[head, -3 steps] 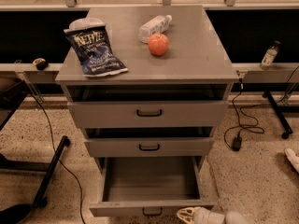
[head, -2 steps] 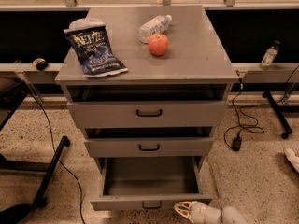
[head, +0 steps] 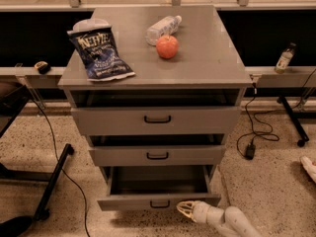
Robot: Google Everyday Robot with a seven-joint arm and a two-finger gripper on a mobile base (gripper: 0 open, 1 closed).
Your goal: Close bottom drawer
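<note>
The bottom drawer (head: 158, 201) is the lowest of three grey drawers and stands pulled out, its empty box (head: 158, 179) showing, with a small black handle (head: 159, 204) on its front. My gripper (head: 185, 210) is at the bottom of the view, just below and right of that handle, touching or almost touching the drawer front. My white arm (head: 231, 220) runs off to the lower right.
The middle drawer (head: 157, 155) and top drawer (head: 157, 119) stand slightly out. On the cabinet top (head: 207, 58) lie a chip bag (head: 100, 52), an orange fruit (head: 167, 46) and a water bottle (head: 163, 28). A black stand leg (head: 53, 180) is at left, cables (head: 252, 132) at right.
The bottom drawer has slid partway in, less of its box shows. My gripper has moved forward with the drawer front.
</note>
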